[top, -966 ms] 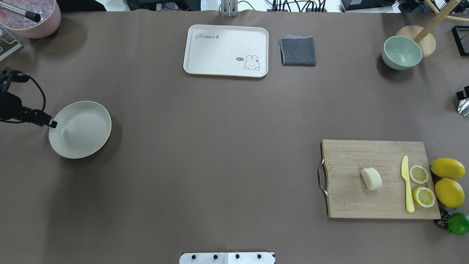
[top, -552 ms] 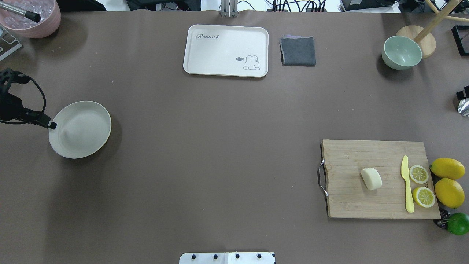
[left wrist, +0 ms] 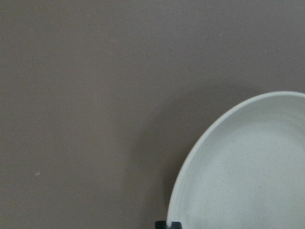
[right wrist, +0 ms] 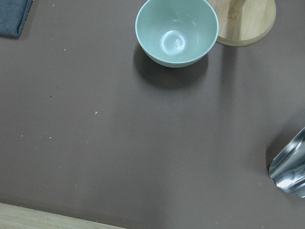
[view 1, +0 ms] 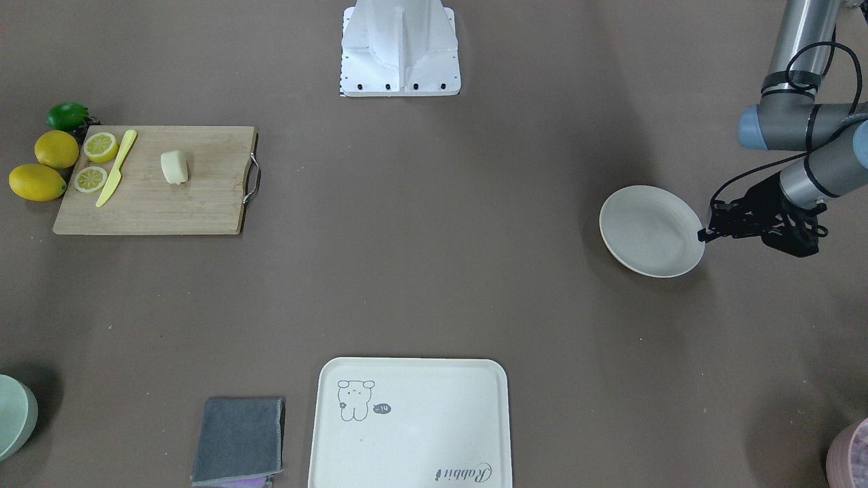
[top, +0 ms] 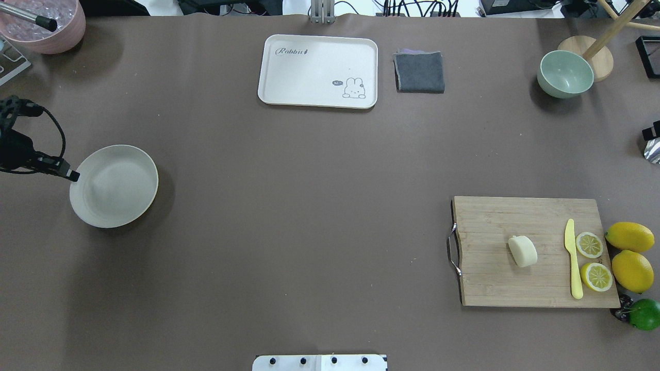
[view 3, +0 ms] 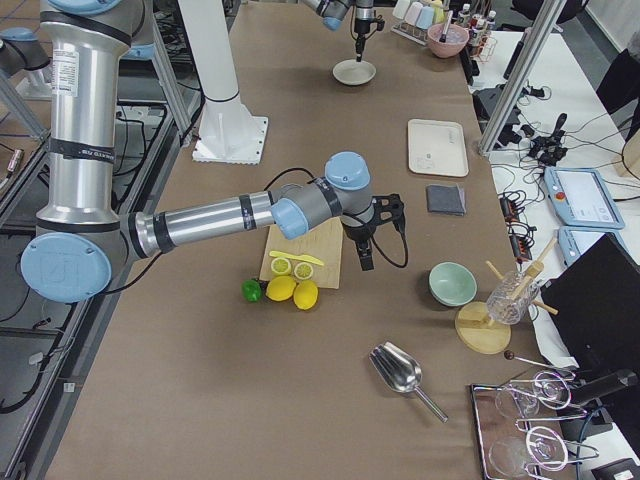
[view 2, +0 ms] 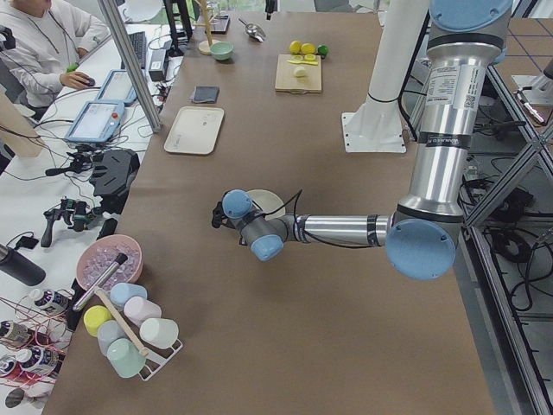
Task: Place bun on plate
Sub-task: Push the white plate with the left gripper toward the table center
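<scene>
The bun (top: 523, 251) is a pale cream lump lying on a wooden cutting board (top: 490, 281) at the near right, with nothing touching it; it also shows in the front view as the bun (view 1: 173, 167). The round off-white plate (top: 114, 186) sits far away at the left. My left gripper (top: 75, 176) has its narrow tips pinched on the plate's left rim, and the rim of the plate (left wrist: 248, 171) runs between them in the left wrist view. My right gripper (view 3: 366, 262) hangs above the table beyond the board. It shows only in the exterior right view, so I cannot tell how far it is open.
A yellow knife (top: 572, 257), two lemon halves, two lemons (top: 630, 236) and a lime sit at the board's right end. A cream tray (top: 318, 70), grey cloth (top: 419, 71) and green bowl (top: 565, 73) line the far side. A metal scoop (right wrist: 290, 167) lies at the right edge.
The plate has shifted slightly toward the near side and looks flatter. The left gripper's tip stays at the plate's rim. The bun has not moved.
</scene>
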Robot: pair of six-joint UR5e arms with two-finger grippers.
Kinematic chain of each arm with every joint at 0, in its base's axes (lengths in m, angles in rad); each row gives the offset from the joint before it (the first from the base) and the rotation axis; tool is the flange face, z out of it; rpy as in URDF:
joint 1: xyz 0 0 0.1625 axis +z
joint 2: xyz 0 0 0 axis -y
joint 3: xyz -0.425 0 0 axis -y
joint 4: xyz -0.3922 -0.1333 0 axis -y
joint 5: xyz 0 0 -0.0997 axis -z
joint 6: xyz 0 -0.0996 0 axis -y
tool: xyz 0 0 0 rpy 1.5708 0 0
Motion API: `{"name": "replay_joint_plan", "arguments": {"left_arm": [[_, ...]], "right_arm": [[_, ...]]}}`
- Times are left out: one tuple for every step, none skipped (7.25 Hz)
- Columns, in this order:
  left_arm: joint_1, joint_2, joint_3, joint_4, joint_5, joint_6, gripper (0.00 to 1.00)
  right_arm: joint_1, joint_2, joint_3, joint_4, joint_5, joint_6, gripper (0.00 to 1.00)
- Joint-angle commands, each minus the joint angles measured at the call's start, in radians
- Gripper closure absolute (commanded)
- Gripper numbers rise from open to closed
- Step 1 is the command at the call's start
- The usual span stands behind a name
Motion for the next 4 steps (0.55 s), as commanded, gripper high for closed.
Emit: {"name": "replay_joint_plan", "arguments": {"left_arm": [[0.001, -0.042, -0.118, 0.009, -0.015, -0.282, 1.0], [0.007, -0.11, -0.143, 0.007, -0.006, -0.447, 1.0], [0.07, -0.172, -0.159, 0.007, 0.021, -0.556, 1.0], [0.166, -0.216, -0.179, 0.012, 0.137, -0.648, 1.0]], "right_arm": [[0.0, 0.0, 0.0, 0.001, 0.001, 0.0, 0.0], [0.0, 0.0, 0.0, 0.001, 0.001, 0.002, 0.0], [0.0, 0.0, 0.006, 0.001, 0.003, 0.003, 0.0], [0.0, 0.0, 0.006, 0.001, 0.004, 0.005, 0.0]]}}
